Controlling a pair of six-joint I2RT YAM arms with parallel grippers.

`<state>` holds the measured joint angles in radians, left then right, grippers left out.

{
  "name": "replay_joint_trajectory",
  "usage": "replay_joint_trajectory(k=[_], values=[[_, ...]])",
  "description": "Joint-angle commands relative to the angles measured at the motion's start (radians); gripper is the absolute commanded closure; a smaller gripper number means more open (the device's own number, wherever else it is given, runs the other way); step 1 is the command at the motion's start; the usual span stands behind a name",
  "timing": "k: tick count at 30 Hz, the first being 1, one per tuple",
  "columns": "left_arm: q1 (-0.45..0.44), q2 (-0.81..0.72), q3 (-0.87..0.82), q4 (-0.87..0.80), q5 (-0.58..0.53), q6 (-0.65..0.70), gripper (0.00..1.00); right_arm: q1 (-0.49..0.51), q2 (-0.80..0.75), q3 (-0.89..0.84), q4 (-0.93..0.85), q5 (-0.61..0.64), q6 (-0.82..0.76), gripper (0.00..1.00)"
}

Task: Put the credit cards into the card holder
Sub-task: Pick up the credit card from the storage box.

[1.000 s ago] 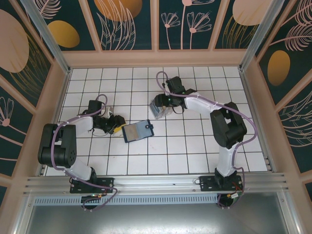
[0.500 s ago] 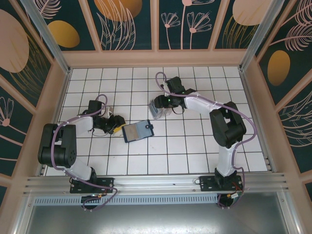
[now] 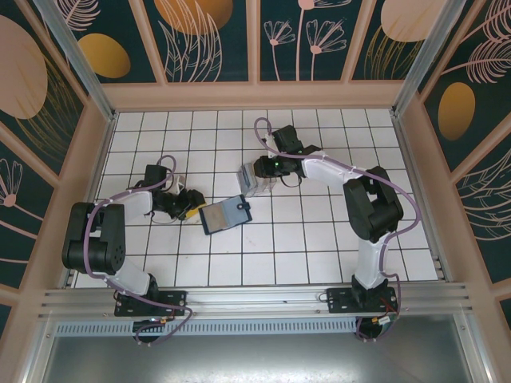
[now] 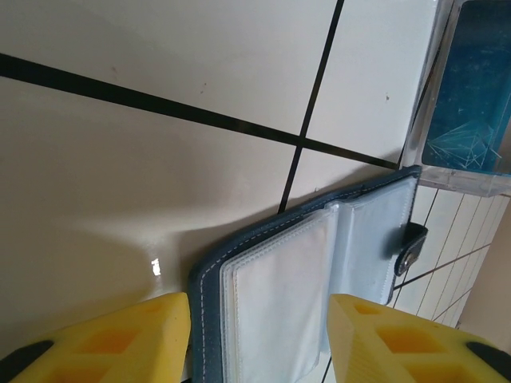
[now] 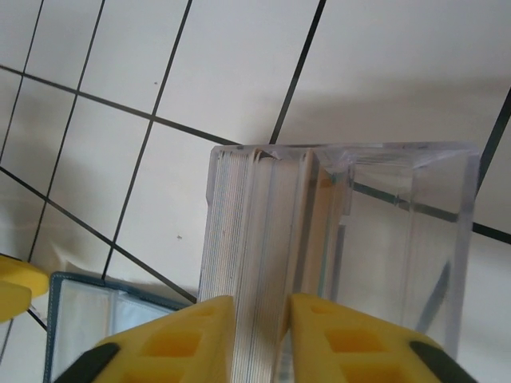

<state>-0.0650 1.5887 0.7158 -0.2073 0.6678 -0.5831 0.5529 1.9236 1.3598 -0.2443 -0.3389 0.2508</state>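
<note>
Two arms are mounted at the near edge of a white tiled table (image 3: pixel 319 239), and both reach toward its middle.

1. Left arm. The left gripper (image 4: pixel 259 319) is lowered at the left end of the card holder (image 3: pixel 225 214). The holder lies open and flat on the tiles, left of centre, with its greyish clear pockets facing up. In the left wrist view the two yellow fingers (image 4: pixel 120 335) stand apart, one on either side of the holder's near flap. The flap is merely straddled, not pinched. The clasp tab (image 4: pixel 411 243) is seen at the holder's far edge.

2. Right arm. The right gripper (image 5: pixel 262 307) is placed over a clear rack (image 5: pixel 399 239), which stands on the tiles just beyond the holder and very close to it. In the right wrist view a stack of credit cards (image 5: pixel 255 263) stands on edge at the left side of the rack. The yellow fingers (image 5: pixel 184 339) are closing on both faces of part of that stack, but no cards are pinched between them yet. The rest of the rack, to the right of the stack, is seen as bare clear plastic.

3. Other details. A corner of the open holder is seen at the lower left of the right wrist view. In the left wrist view the rack is seen past the holder, and a blue card (image 4: pixel 471 80) shows through its wall.
</note>
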Motion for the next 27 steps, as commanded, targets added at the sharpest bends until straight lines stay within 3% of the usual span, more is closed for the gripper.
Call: replay_joint_trajectory(k=[1, 4, 16, 21, 27], values=[[0.004, 0.006, -0.004, -0.027, -0.003, 0.025, 0.50, 0.000, -0.031, -0.007, 0.026, -0.011, 0.007, 0.83], [0.005, -0.003, -0.010, -0.014, -0.005, 0.017, 0.50, 0.001, -0.017, 0.015, -0.001, -0.006, 0.007, 0.93], [0.005, -0.003, 0.003, -0.048, -0.019, 0.030, 0.51, -0.001, -0.093, -0.011, -0.013, 0.129, 0.011, 1.00], [0.005, -0.024, 0.019, -0.090, -0.099, 0.046, 0.50, -0.001, -0.185, -0.062, 0.006, 0.187, -0.001, 1.00], [0.005, -0.089, 0.003, -0.132, -0.222, 0.056, 0.45, 0.042, -0.332, -0.181, 0.042, 0.143, 0.002, 1.00]])
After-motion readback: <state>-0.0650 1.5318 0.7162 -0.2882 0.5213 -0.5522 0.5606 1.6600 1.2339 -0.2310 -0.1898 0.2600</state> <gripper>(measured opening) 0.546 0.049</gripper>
